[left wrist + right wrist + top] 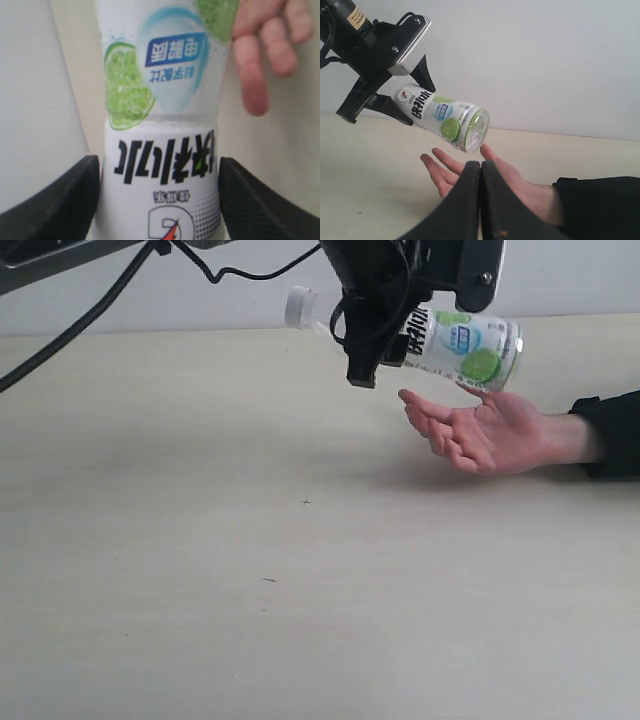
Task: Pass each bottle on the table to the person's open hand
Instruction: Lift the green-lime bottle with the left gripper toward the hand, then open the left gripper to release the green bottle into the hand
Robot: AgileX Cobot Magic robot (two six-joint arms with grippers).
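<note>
The green-white label bottle (pixel 470 345) hangs on its side in the air, white cap (pixel 298 308) pointing left, base just above the person's open hand (pixel 490 435). My left gripper (pixel 385 350) is shut on its upper body; in the left wrist view the black pads press both sides of the bottle (pixel 160 100), with fingers of the hand (pixel 265 50) beyond. The hand rests palm up on the table (pixel 250 570). My right gripper (pixel 481 167) is shut and empty, facing the bottle (pixel 445 120) and the hand (pixel 530 190). No other bottles are in view.
Black cables (pixel 90 315) run from the left arm across the top left. A black sleeve (pixel 610 430) lies at the right edge. A pale wall (pixel 545 60) stands behind the table. Tiny dark specks (pixel 306 502) dot the tabletop.
</note>
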